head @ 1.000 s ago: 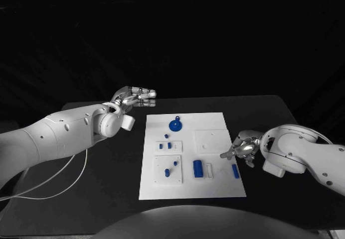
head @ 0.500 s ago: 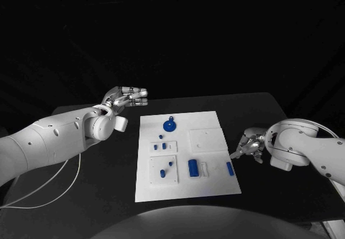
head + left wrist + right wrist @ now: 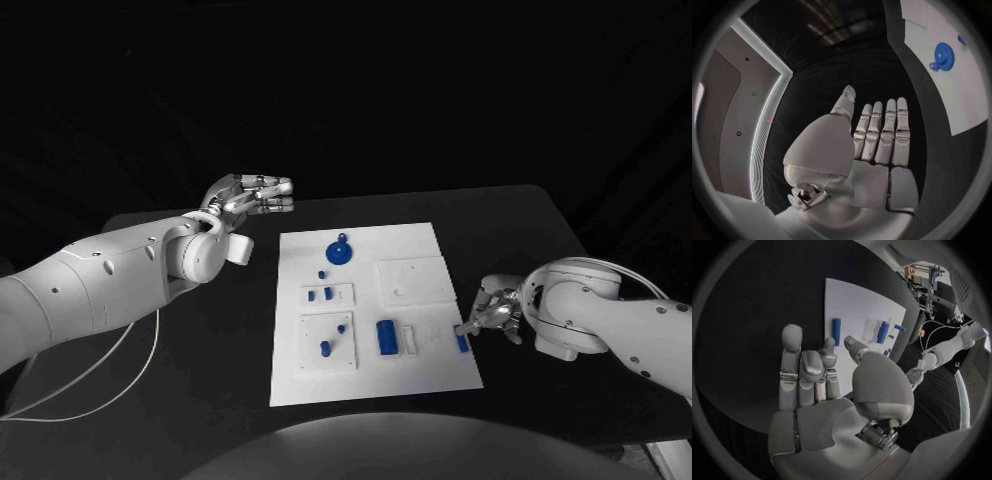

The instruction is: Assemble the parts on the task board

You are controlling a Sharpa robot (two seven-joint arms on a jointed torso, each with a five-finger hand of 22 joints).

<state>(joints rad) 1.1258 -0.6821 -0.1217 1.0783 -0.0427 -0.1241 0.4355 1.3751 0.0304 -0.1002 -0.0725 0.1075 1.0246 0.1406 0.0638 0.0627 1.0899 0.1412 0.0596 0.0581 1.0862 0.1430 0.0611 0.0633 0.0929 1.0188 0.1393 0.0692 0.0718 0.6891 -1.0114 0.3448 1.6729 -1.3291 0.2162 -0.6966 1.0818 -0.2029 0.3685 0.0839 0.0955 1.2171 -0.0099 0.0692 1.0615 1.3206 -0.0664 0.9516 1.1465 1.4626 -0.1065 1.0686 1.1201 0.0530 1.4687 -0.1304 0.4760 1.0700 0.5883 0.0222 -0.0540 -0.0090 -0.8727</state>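
one task board, several blue parts, two hands, one table

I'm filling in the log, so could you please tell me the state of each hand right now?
Left hand: open, fingers straight, holding nothing.
Right hand: open, holding nothing, close to the blue part at the task board edge.

Task board cut off at rim

My 2 arms are glossy white shells; each silver hand has segmented metal fingers, and a thin white cable trails below the left arm.
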